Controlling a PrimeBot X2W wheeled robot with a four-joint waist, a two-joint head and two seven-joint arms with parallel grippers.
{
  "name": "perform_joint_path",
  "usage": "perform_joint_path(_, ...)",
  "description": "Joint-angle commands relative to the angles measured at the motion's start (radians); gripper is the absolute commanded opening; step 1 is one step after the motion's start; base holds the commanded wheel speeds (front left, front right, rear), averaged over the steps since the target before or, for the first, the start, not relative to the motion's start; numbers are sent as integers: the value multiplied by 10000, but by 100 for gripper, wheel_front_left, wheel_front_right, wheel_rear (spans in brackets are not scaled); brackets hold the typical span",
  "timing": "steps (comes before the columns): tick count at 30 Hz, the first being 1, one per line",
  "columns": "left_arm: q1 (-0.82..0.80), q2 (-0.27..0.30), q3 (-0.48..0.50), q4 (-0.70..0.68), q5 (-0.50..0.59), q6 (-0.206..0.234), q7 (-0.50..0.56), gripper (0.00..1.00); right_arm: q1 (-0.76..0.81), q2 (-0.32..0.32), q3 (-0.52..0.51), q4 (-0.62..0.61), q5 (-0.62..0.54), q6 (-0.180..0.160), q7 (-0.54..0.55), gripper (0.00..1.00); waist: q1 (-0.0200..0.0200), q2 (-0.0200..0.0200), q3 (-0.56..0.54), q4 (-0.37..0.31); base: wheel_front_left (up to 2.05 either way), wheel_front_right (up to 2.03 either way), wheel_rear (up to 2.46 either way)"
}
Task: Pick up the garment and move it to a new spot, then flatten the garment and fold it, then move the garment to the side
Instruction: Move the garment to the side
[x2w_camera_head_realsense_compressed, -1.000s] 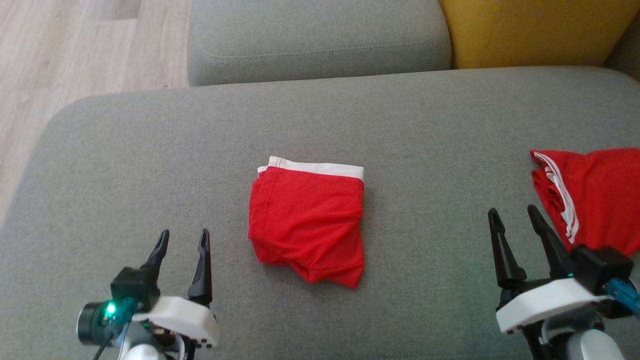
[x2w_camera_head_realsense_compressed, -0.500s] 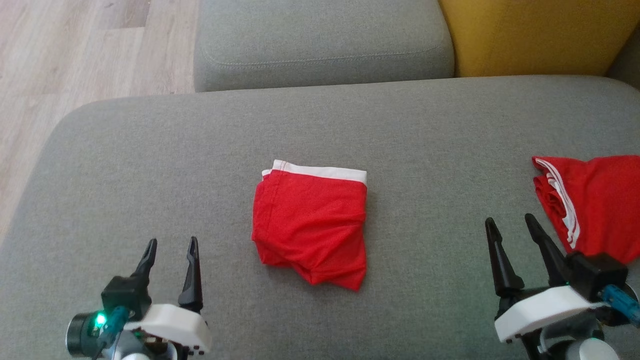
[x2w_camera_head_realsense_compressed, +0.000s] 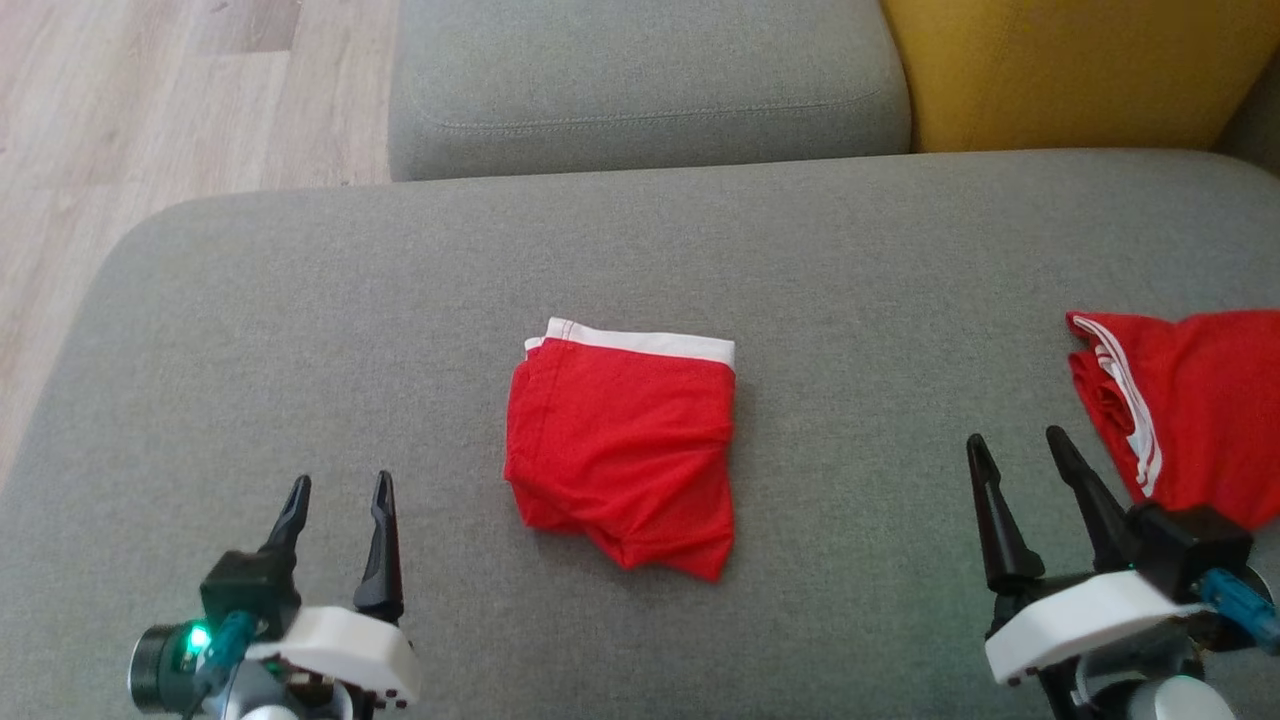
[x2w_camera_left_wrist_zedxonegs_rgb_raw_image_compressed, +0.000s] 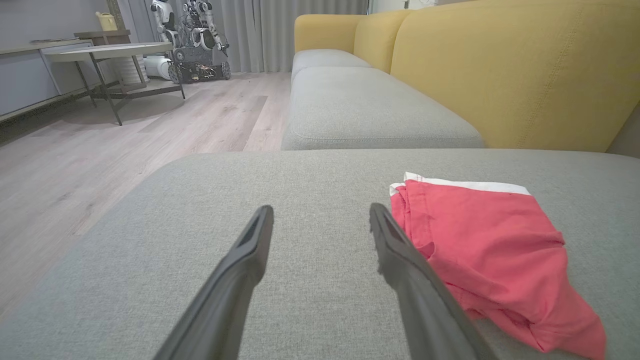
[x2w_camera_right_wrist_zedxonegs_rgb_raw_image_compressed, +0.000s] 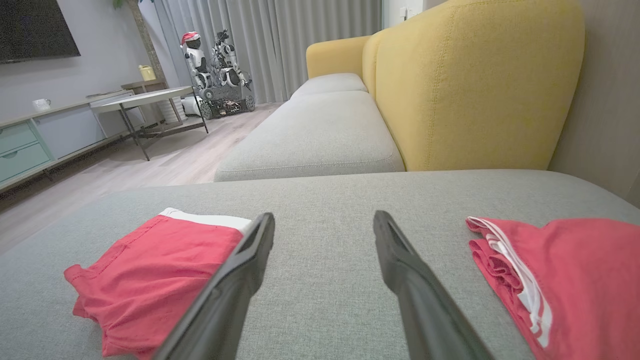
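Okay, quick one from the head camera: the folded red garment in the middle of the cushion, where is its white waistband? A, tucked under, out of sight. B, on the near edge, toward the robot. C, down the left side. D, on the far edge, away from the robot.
D: the white waistband runs along the far edge of the folded red garment, the side away from the robot.

A wide grey sofa seat (x2w_camera_head_realsense_compressed: 300, 300) carries two pieces of cloth. A folded red garment (x2w_camera_head_realsense_compressed: 620, 450) with a white waistband lies flat near its middle. Well apart, toward the robot's right, a second red garment (x2w_camera_head_realsense_compressed: 1200, 410) with white stripes lies loosely bunched.
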Motion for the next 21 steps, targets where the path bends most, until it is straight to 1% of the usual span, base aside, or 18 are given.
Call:
perform_joint_path(1, -317, 267, 321, -390, -10, 61, 43, 100, -223, -39, 239, -366, -63, -9, -1, 100, 0, 0, 9, 0, 0, 0, 0)
perform_joint_path(8, -391, 279, 260, -409, -29, 56, 31, 100, -217, -20, 169, -349, -77, -9, -12, 100, 0, 0, 66, 71, 0, 0, 0)
perform_joint_path(12, -566, 258, 202, -371, -33, 2, 5, 100, -166, -6, 69, -248, -49, -9, 5, 100, 0, 0, 134, 306, 0, 0, 0)
perform_joint_path(17, -960, 156, 31, -362, 18, -121, -42, 100, -270, 5, -8, 206, 12, -9, 88, 100, 0, 0, 399, 917, 0, 0, 0)
perform_joint_path(21, -1404, -24, -130, -320, 68, -237, -127, 100, -747, -46, 202, 965, 97, -9, -8, 100, 0, 0, 803, 1514, 0, 0, 0)
